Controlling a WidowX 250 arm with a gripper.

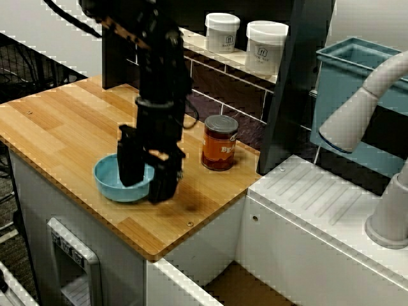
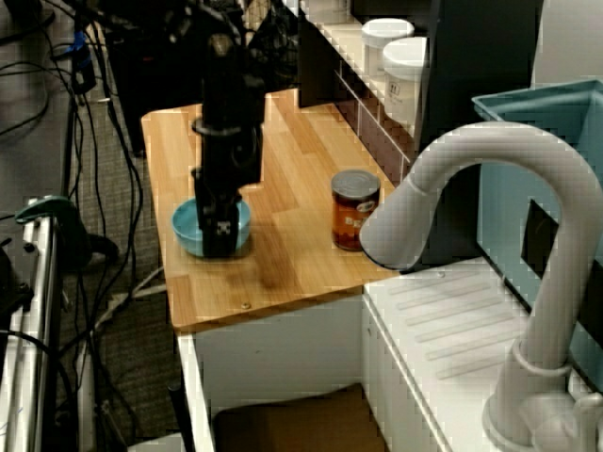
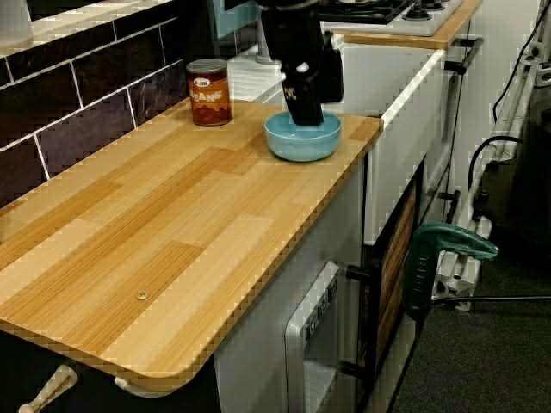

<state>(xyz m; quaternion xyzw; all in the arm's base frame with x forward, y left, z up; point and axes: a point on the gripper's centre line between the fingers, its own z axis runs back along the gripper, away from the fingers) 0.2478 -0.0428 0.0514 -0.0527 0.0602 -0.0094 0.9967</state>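
A light blue bowl [image 1: 111, 182] sits near the front edge of the wooden counter [image 1: 64, 127]. My black gripper [image 1: 148, 178] points straight down at the bowl's right rim. One finger [image 1: 131, 166] is inside the bowl and the other [image 1: 164, 183] is outside it, with a gap between them, so it looks open. In the view over the faucet the gripper [image 2: 220, 231] hides much of the bowl [image 2: 186, 226]. The view along the counter shows the gripper [image 3: 306, 112] dipping into the bowl [image 3: 301, 144]. A can with an orange-red label [image 1: 220, 143] stands just right of the bowl.
Two white jars [image 1: 222, 32] [image 1: 265, 46] stand on a shelf behind the counter. A white drainboard [image 1: 319, 204], a grey faucet [image 2: 471, 179] and a blue bin [image 1: 357, 70] lie to the right. A green clamp [image 3: 443, 249] sticks out below the counter's end.
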